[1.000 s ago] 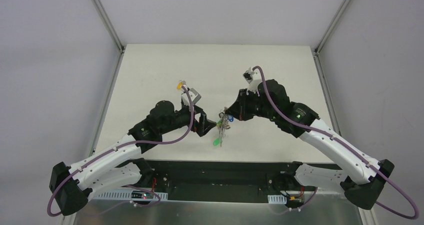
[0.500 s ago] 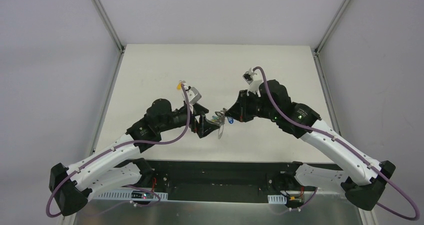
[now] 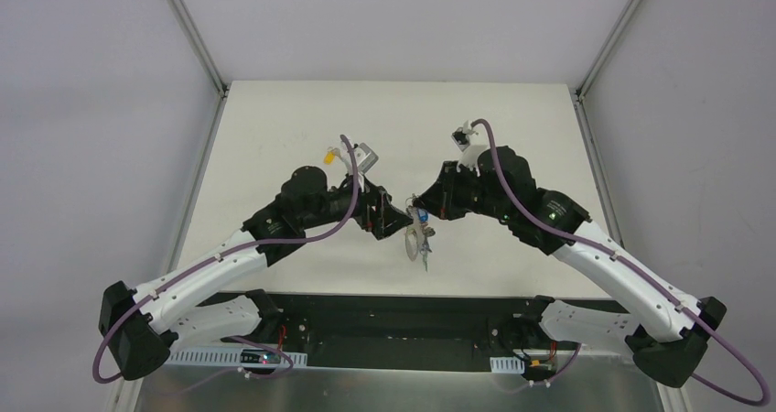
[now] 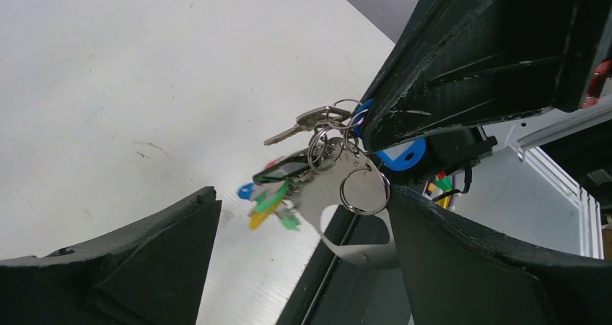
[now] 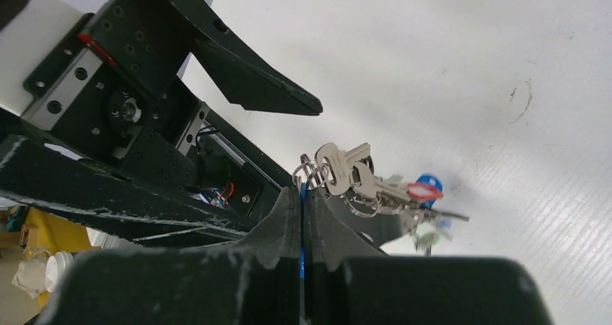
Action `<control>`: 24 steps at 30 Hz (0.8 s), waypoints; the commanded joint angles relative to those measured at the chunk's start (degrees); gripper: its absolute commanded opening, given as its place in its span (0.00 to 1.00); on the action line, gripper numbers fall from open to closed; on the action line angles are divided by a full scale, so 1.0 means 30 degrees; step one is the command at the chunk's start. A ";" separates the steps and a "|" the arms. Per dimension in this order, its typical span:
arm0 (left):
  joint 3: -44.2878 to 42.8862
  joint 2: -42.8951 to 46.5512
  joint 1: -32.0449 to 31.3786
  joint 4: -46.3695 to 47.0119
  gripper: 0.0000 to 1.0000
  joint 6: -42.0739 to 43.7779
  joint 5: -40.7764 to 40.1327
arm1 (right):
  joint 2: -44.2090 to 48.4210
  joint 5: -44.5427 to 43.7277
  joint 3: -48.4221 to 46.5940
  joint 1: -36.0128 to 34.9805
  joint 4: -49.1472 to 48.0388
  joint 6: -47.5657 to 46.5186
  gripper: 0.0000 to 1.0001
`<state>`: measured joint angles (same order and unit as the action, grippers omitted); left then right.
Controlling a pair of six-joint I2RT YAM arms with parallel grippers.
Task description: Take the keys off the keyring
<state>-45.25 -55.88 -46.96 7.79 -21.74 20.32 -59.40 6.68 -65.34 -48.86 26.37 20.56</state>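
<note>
The keys (image 4: 289, 184) hang as one bunch with blue, green, red and yellow tags on the grey keyring (image 4: 328, 195). My right gripper (image 5: 301, 189) is shut on a blue tag (image 4: 400, 154) of the bunch and holds it above the table; the other keys (image 5: 353, 177) dangle beside its fingers. My left gripper (image 4: 302, 195) is open, its fingers on either side of the hanging bunch without touching it. In the top view the grippers face each other, left (image 3: 392, 218) and right (image 3: 418, 209), with the keyring (image 3: 419, 244) below them. One yellow-tagged key (image 3: 327, 156) lies alone on the table.
The white table (image 3: 274, 128) is framed by grey walls and metal posts at the back corners. Its near edge and the black base rail (image 3: 403, 307) lie just below the hanging bunch.
My left arm has moved up and right towards the right gripper and turned its wrist. The bunch has swung right and now hangs under the right gripper.
</note>
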 commanded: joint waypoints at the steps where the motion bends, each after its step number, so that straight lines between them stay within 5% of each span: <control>1: -0.0516 -0.0259 -0.0323 0.0374 0.88 -0.0659 -0.0559 | 0.0893 -0.0621 -0.0562 -0.0075 -0.1647 0.0938 0.00; 10: -0.1107 -0.0866 -0.1104 -0.0344 0.80 0.0215 -0.0721 | 0.1106 -0.1180 -0.0395 -0.0085 -0.1681 0.1320 0.00; 17: -0.1921 -0.0673 -0.1163 -0.2892 0.06 0.2047 -0.2076 | 0.1486 -0.1376 -0.0441 -0.0094 -0.1343 0.1366 0.00; 21: -0.1798 0.0129 -0.1134 -0.3492 0.00 0.2916 -0.2856 | 0.1937 -0.1341 -0.0307 -0.0111 -0.0626 0.1394 0.00; 24: -0.2174 0.0394 -0.1136 -0.4531 0.00 0.3596 -0.2937 | 0.2324 -0.1260 -0.0127 -0.0109 0.0246 0.1431 0.32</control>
<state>-49.43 -56.75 -51.09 0.03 -15.31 17.23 -56.77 2.55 -65.04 -49.17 25.85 24.14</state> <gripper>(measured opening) 0.021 0.155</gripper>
